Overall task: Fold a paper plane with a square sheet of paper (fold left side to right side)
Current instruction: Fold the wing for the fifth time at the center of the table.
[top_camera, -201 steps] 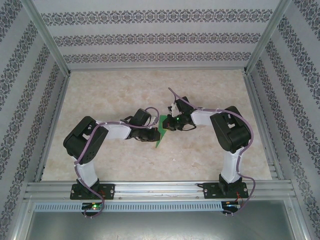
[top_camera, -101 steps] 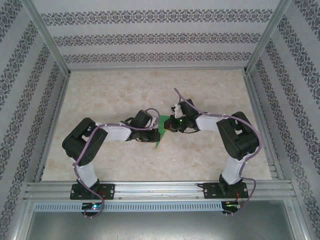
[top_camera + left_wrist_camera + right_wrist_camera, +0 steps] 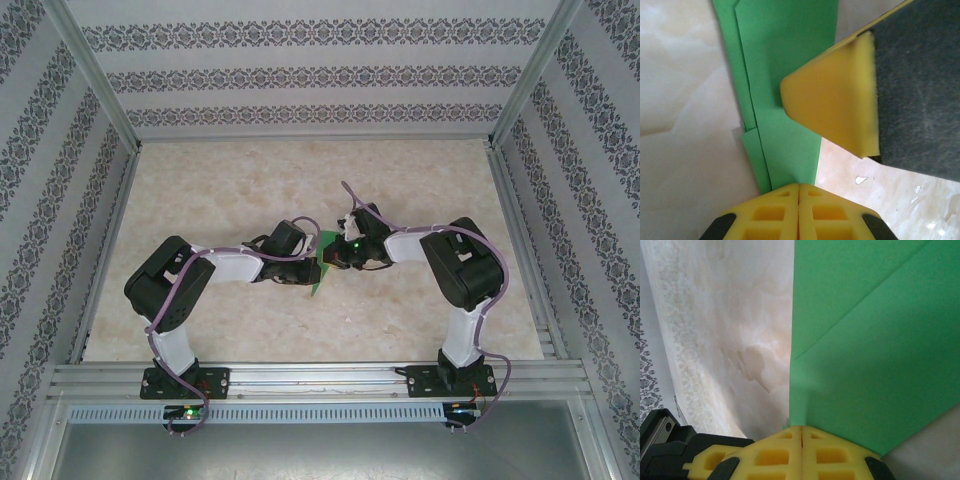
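Presently, paper [image 3: 790, 45] lies mid-table [image 3: 220, 190] between both arms, already creased, layers overlapping. Left gripper [image 3: 798, 189] closed, tips at paper's edge. Right gripper [image 3: 801, 430] closed, tip bearing on green face. Whether either pinches sheet, we cannot tell. We judge step in hand: setting crease. Advise: pin with one tip, run other along fold line, edges aligned, pressure even, no dragging. Count: one paper, two grippers, one table.

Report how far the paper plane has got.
Done: the green paper already shows layered edges and a diagonal crease, so early folds are made. In hand: the left hand and right hand, both shut, rest their tips on it, seemingly pressing a fold. Left: probably further folds; it lies flat, not yet a dart.
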Controlling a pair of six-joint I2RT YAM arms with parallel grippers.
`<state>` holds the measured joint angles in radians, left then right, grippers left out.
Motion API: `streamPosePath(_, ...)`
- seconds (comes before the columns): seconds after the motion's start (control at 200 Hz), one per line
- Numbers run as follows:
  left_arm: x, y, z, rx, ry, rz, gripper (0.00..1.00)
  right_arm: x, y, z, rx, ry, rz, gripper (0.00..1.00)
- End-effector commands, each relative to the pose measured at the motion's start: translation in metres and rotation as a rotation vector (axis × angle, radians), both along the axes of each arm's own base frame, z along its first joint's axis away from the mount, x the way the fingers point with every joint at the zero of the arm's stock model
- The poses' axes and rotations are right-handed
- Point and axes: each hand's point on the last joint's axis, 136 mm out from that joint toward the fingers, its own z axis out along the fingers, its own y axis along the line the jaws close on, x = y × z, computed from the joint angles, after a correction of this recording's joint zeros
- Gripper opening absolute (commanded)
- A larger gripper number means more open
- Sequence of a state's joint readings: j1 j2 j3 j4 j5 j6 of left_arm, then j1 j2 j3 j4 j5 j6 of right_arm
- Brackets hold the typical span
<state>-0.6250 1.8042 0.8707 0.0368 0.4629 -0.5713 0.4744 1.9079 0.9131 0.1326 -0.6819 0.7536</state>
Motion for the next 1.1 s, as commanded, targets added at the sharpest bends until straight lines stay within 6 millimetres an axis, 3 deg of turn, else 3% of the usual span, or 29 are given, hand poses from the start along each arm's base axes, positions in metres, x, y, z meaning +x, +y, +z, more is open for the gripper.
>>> streamPosePath(0.0,-0.042,0.061,-0.065,0.321,0.157,0.023,0.07,0.008,0.0,-0.008,-0.053,-0.04,0.005,0.0)
streamPosePath(0.2,-0.05,0.07,-0.074,0.358,0.172,0.019,0.07,0.022,-0.013,-0.018,-0.099,-0.05,-0.01,0.0)
streamPosePath(0.535,-0.06,0.079,-0.086,0.392,0.199,0.019,0.06,0.055,-0.03,-0.015,-0.118,-0.092,-0.041,0.0)
streamPosePath(1.094,-0.063,0.082,-0.087,0.404,0.194,0.017,0.06,0.113,-0.066,-0.018,-0.132,-0.112,-0.141,0.0)
